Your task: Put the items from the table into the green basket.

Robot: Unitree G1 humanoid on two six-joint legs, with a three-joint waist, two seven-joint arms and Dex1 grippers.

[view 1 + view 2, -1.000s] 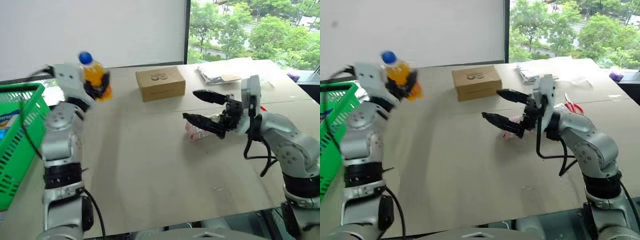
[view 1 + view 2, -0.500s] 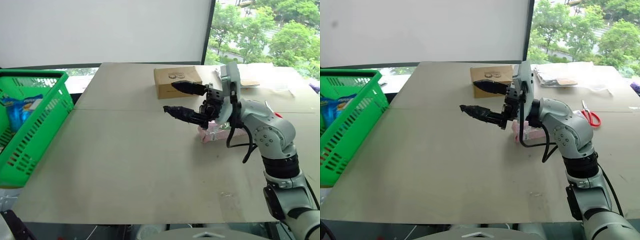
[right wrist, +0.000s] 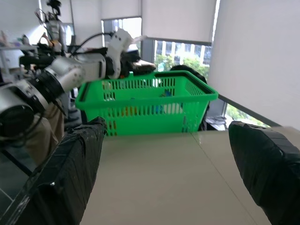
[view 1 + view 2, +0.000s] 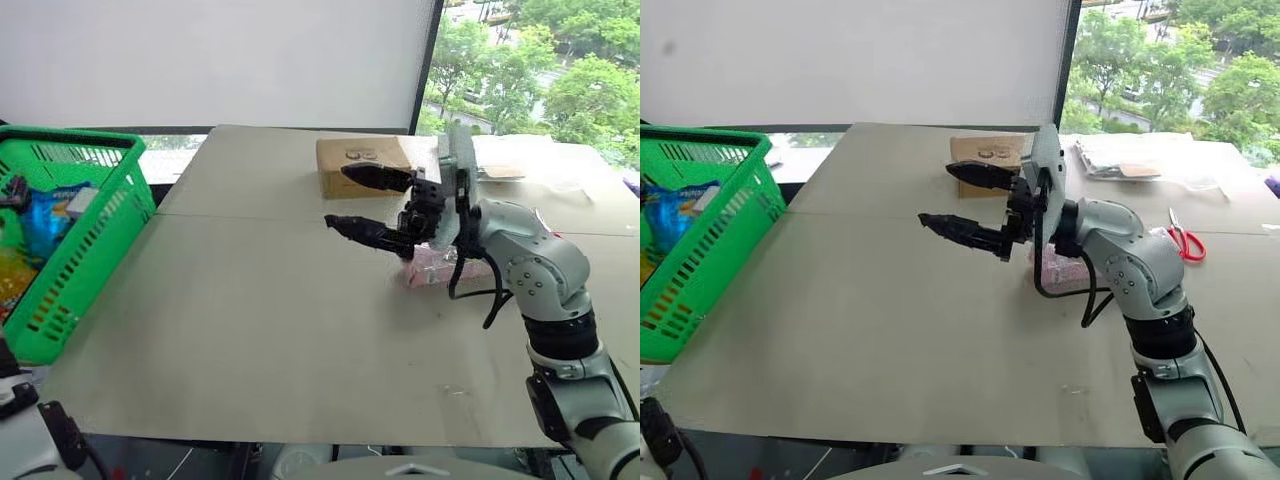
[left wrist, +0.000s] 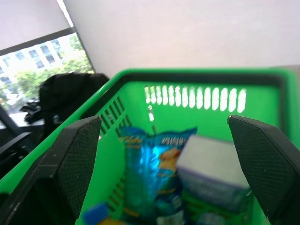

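Observation:
The green basket point(image 4: 100, 235) stands at the table's point(image 4: 250, 330) left edge. My left gripper point(image 5: 164, 119) hangs open above it, with nothing between its fingers. Below it the orange bottle with the blue cap point(image 5: 96, 213) lies in the basket, beside a blue snack bag point(image 5: 152, 159) and a pale box point(image 5: 211, 173). My right gripper point(image 4: 337, 195) hovers open over the table's middle, pointing left. The pink packet point(image 4: 445, 268) lies on the table just under and behind its wrist. The red-handled scissors point(image 4: 1185, 241) lie at the far right.
A cardboard box point(image 4: 355, 165) sits on the table behind the right gripper. Clear plastic packets point(image 4: 1130, 160) lie at the back right. The right wrist view looks across the bare tabletop to the basket point(image 3: 145, 103).
The view has swung left. My left gripper, which held the orange bottle over the table's left side, has moved over the basket and opened. The bottle now lies inside. The right gripper has moved a little to the left.

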